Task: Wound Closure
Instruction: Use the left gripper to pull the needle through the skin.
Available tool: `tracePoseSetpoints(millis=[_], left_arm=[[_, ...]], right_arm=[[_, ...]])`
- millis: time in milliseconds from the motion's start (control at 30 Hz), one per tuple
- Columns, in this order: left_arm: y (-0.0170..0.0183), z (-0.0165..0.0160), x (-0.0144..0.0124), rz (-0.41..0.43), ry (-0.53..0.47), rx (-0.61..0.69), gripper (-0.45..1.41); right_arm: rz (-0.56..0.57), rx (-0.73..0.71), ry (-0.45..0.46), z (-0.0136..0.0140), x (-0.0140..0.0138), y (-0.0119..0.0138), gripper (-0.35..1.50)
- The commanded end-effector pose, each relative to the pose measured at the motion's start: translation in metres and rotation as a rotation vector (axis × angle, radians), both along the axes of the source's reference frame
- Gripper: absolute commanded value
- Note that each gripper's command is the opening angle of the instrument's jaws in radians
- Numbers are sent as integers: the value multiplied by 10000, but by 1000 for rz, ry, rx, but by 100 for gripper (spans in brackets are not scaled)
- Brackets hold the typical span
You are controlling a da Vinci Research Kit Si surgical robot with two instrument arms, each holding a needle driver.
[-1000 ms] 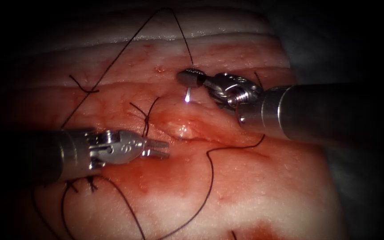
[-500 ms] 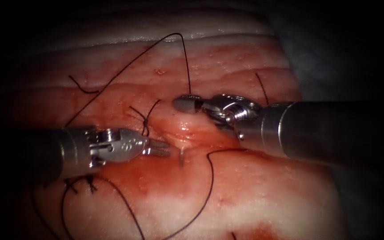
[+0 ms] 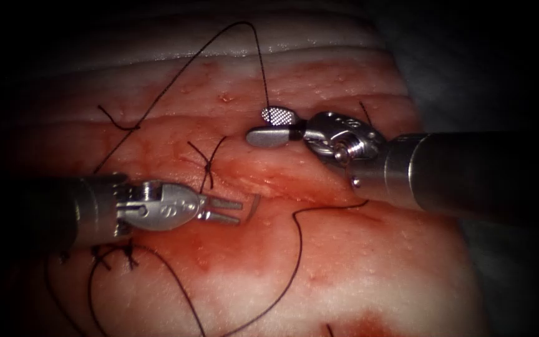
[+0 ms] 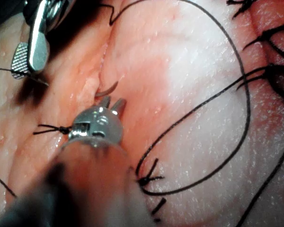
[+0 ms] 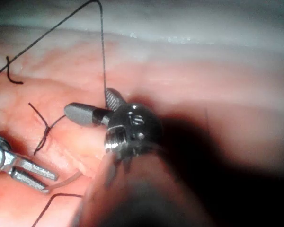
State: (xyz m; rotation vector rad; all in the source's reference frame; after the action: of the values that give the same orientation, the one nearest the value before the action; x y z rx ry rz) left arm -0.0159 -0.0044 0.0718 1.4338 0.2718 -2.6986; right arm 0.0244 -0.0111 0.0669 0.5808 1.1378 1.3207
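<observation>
Tissue (image 3: 344, 262) lies wet with red fluid (image 3: 232, 243), the cut (image 3: 282, 187) running across it. Left tool (image 3: 223, 210) sits at the cut's left end, jaws parted and empty, the needle (image 3: 254, 206) tip poking out of the tissue just beyond them. Right tool (image 3: 269, 128), above the cut, has its jaws spread wide, holding nothing, with thread (image 3: 260, 56) rising from beside its upper jaw; a tied stitch (image 3: 207, 163) sits left of it.
</observation>
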Motion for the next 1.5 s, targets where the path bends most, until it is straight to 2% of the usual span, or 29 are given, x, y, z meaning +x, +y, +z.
tracePoseSetpoints(millis=[33,200,333,533,600,667,800,833,867,900,1033,1100,1133,1300,1400,1500], left_arm=[[1,4,-7,8,-16,-11,-6],[3,5,-15,54,-61,-64,2],[11,12,-21,53,-94,-91,27],[22,25,-23,47,-119,-101,32],[24,29,-23,48,-120,-102,24],[24,32,-24,59,-144,-104,4],[20,37,-28,84,-181,-94,-5],[19,38,-30,88,-190,-89,-5],[19,38,-32,94,-201,-91,12],[19,39,-34,98,-210,-93,15],[21,39,-37,91,-258,-76,-11],[22,38,-36,93,-269,-55,-38],[22,37,-34,89,-271,-39,-45],[30,33,-27,91,-323,109,-45],[37,31,-23,95,-348,204,-45],[44,25,-22,70,-354,330,-45]], right_arm=[[10,-16,-8,9,0,7,126],[16,-21,-1,11,-5,9,125],[15,-27,-4,9,-4,7,116],[12,-34,-5,9,-4,4,103],[14,-34,-7,9,-4,4,99],[14,-39,-10,9,-4,4,98],[19,-40,-17,9,-5,4,88],[21,-40,-19,9,-5,4,86],[23,-40,-21,9,-5,4,86],[25,-42,-19,9,-5,4,86],[31,-42,-27,10,-9,4,81],[36,-43,-29,10,-11,5,81],[35,-43,-29,10,-12,5,81],[33,-48,-30,10,-13,6,84],[33,-47,-31,10,-13,6,104],[35,-46,-32,9,-14,7,109]])
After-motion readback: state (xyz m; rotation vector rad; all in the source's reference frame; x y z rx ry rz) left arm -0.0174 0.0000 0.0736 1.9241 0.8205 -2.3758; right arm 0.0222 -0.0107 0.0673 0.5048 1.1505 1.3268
